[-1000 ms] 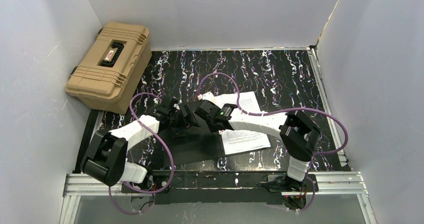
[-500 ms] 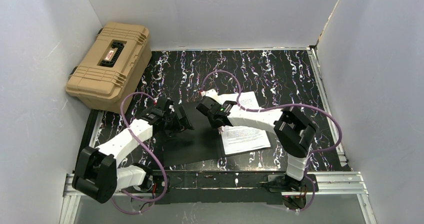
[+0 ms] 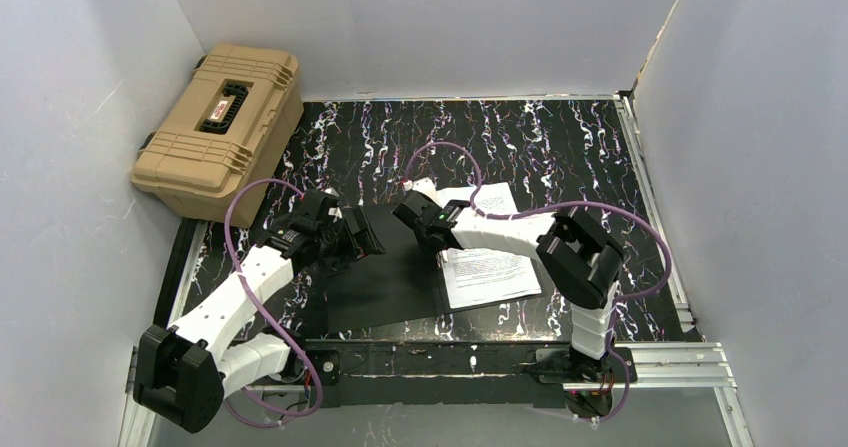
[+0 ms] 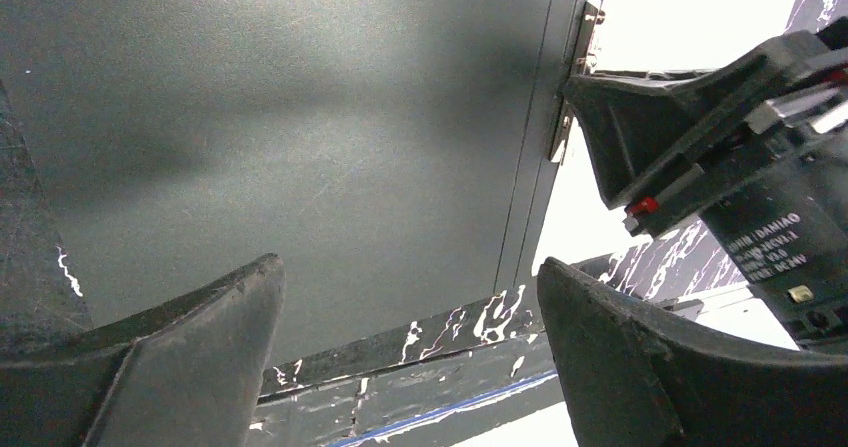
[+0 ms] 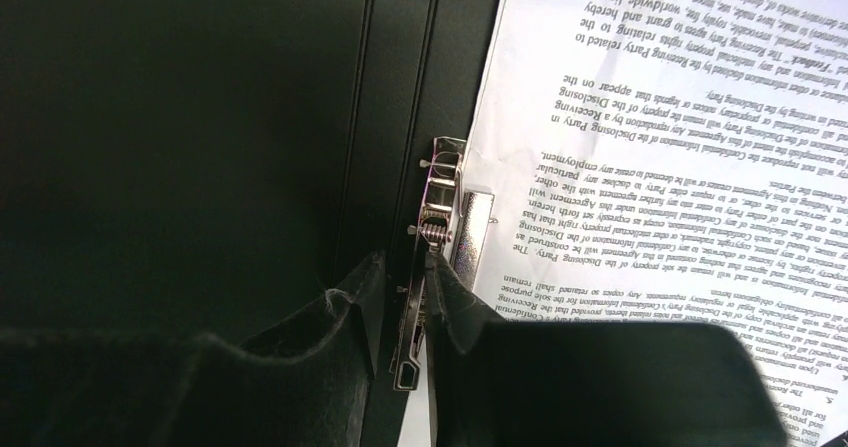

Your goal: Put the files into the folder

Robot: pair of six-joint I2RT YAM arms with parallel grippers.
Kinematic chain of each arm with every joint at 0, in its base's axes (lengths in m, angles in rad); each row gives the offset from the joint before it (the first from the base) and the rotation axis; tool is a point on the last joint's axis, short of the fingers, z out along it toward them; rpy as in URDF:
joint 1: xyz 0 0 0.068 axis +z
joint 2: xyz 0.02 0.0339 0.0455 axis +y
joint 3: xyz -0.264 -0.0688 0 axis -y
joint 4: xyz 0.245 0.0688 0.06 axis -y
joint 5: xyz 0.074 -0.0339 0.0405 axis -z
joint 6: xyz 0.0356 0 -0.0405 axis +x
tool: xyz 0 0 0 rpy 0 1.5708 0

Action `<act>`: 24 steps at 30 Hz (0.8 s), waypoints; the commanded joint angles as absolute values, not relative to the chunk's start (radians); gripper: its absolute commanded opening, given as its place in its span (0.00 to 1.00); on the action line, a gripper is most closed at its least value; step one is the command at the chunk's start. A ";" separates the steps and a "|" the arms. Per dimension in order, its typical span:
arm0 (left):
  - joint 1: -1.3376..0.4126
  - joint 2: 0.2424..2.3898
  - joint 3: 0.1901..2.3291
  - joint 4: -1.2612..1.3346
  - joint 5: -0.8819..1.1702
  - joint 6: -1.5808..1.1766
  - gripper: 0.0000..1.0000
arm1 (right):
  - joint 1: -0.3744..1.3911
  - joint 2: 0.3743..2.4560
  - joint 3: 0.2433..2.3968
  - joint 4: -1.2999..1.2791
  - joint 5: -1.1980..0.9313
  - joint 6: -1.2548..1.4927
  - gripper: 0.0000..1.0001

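Note:
The folder (image 3: 385, 282) lies open on the table, black inside up. The files (image 3: 490, 267), white sheets of small black text, lie on its right half. My right gripper (image 3: 410, 213) is low at the spine, its jaws nearly closed around the metal clip (image 5: 440, 207) beside the files (image 5: 650, 167). My left gripper (image 3: 360, 239) is open and empty, hovering over the folder's left cover (image 4: 300, 117). In the left wrist view my left gripper (image 4: 410, 347) faces the clip (image 4: 575, 77) and the right gripper (image 4: 700, 137).
A tan ribbed hard case (image 3: 220, 132) stands at the back left against the wall. White walls enclose the black marbled table (image 3: 520, 137) on three sides. Purple cables loop above both arms.
My left arm has raised its gripper a little. The right gripper has stayed at the clip.

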State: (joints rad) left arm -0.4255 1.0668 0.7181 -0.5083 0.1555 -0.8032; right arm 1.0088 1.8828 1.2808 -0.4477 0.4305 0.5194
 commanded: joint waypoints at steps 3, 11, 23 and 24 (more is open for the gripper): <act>-0.425 1.037 0.750 -0.563 0.137 -0.784 0.96 | 1.004 1.899 1.272 -0.421 0.434 0.541 0.28; -0.425 1.040 0.754 -0.563 0.136 -0.782 0.96 | 1.004 1.891 1.243 -0.427 0.468 0.560 0.25; -0.425 1.038 0.759 -0.577 0.125 -0.774 0.97 | 1.003 1.911 1.224 -0.411 0.474 0.585 0.01; -0.425 1.037 0.759 -0.579 0.123 -0.774 0.97 | 1.003 1.907 1.221 -0.409 0.475 0.585 0.01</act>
